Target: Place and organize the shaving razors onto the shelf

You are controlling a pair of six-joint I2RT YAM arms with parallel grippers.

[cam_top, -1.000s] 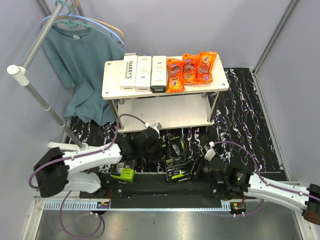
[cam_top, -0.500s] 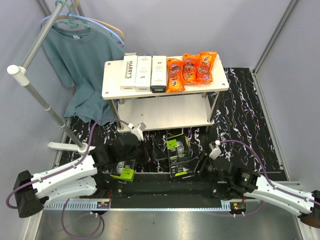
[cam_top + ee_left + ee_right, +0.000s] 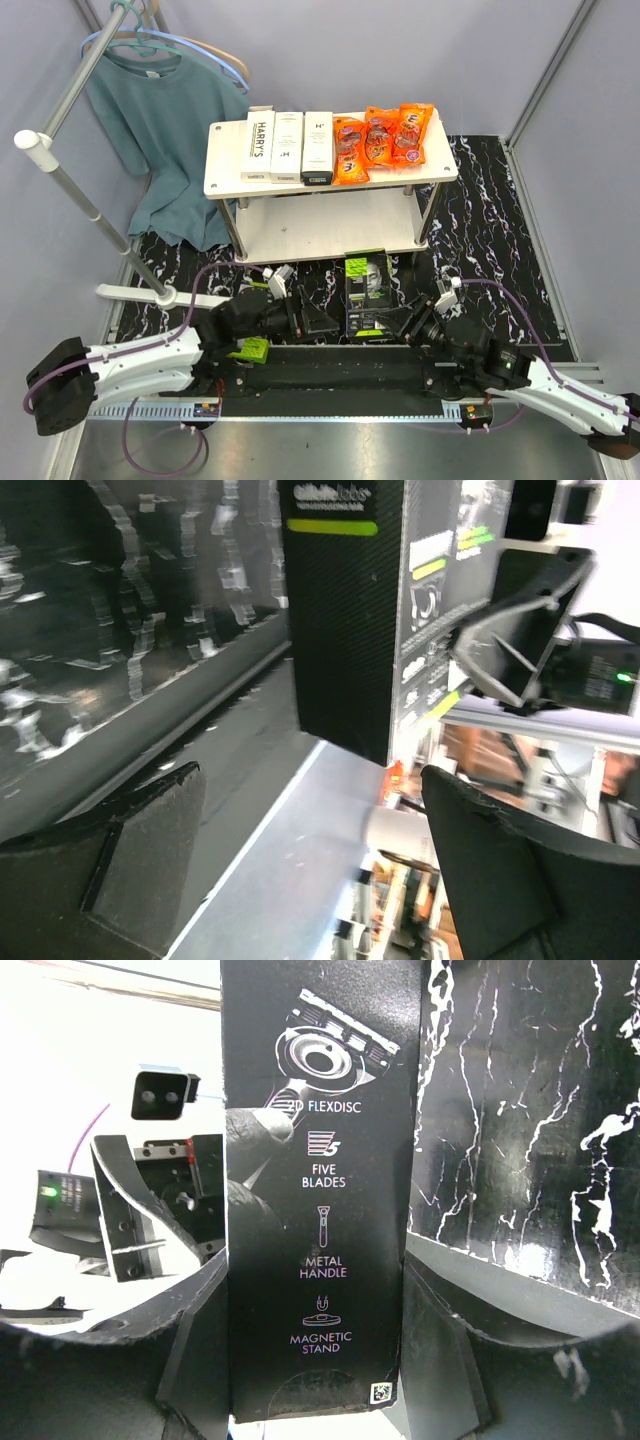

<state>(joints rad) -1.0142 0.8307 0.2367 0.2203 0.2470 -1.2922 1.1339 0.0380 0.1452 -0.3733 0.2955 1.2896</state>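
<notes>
- One black box (image 3: 367, 290) is upright over the mat (image 3: 480, 230) in front of the shelf (image 3: 330, 230), on neither board. I can't tell whether it rests on the mat or hangs just above it.
- Clamped on its lower end is the right gripper (image 3: 408, 325), with a finger pressed to each side, as its own camera shows.
- Opposite, the left gripper (image 3: 315, 322) is spread wide with nothing in it, its tips just short of the box.
- First risk, I'd say: gripped so low, the tall box could swing or slip in the pinch once it is carried.
- Second risk: the left gripper is so near that a sideways lift could knock the box against it.
- Third risk: the white boxes (image 3: 287, 146) and packets (image 3: 380, 140) fill most of the top board (image 3: 225, 172), so squeezing in there could push something off.
- Half hidden under the left arm lies the second black box (image 3: 250, 348), which is easy to clip.
- Count: two black boxes, both off the shelf. Three white boxes and three orange packets are all on the top board.
</notes>
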